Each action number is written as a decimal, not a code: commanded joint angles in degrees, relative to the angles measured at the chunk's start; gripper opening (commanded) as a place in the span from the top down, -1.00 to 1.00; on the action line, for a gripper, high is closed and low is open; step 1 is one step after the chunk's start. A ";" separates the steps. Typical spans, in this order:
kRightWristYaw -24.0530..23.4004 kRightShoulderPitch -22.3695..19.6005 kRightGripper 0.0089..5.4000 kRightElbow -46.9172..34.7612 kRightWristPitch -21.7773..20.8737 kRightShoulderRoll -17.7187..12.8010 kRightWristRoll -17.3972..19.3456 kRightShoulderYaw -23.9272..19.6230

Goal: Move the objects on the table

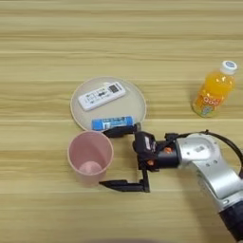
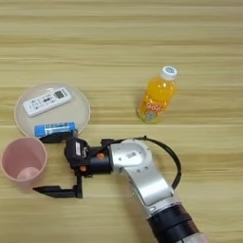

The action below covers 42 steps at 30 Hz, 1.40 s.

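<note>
Gripper (image 1: 110, 158) spread wide, empty, just right of pink cup (image 1: 90, 158). Cup upright, just below plate (image 1: 137, 102) holding remote (image 1: 101, 96) and blue tube (image 1: 112, 123). Likely cup grasp: centre fingers either side of whole cup, close gently, avoid nudging tube.
</note>
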 commanded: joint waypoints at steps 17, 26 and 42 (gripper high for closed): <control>-3.08 -5.77 -0.99 1.13 -2.06 3.38 -1.93 2.71; -3.39 -5.99 -0.91 1.72 -1.89 4.27 -1.68 2.73; -3.43 -6.46 -0.63 3.09 -2.34 4.58 -1.28 1.48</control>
